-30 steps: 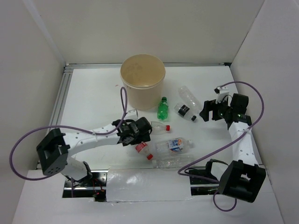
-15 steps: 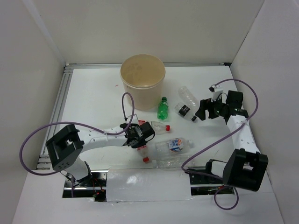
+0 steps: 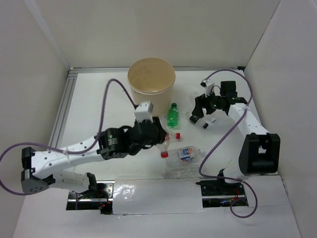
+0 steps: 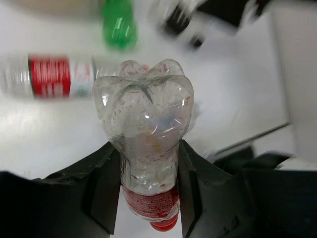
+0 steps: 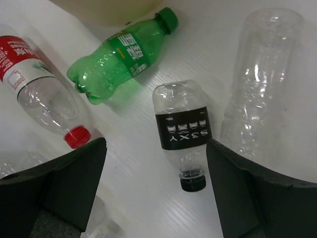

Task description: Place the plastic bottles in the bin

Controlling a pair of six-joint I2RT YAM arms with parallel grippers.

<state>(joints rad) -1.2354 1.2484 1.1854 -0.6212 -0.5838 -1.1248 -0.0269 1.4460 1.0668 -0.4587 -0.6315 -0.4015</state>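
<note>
My left gripper (image 4: 148,193) is shut on a clear plastic bottle (image 4: 144,124) with a red label and red cap, base toward the camera, cap hanging down. From above, that bottle (image 3: 164,150) is held near the table's middle. The beige bin (image 3: 151,82) stands at the back. My right gripper (image 5: 156,183) is open above a black-label, black-capped bottle (image 5: 183,128), which lies between its fingers without touching them. A green bottle (image 5: 121,57) lies by the bin, and a bare clear bottle (image 5: 260,79) lies to the right.
A red-label bottle with a red cap (image 3: 171,135) lies beside the left gripper (image 3: 159,141). A bottle with a blue and orange label (image 3: 189,153) and a clear one (image 3: 179,171) lie near the front. White walls close in the table.
The left gripper closed on the red-capped bottle and raised it as the arm swung right. The right arm moved back and left over the black-label bottle.
</note>
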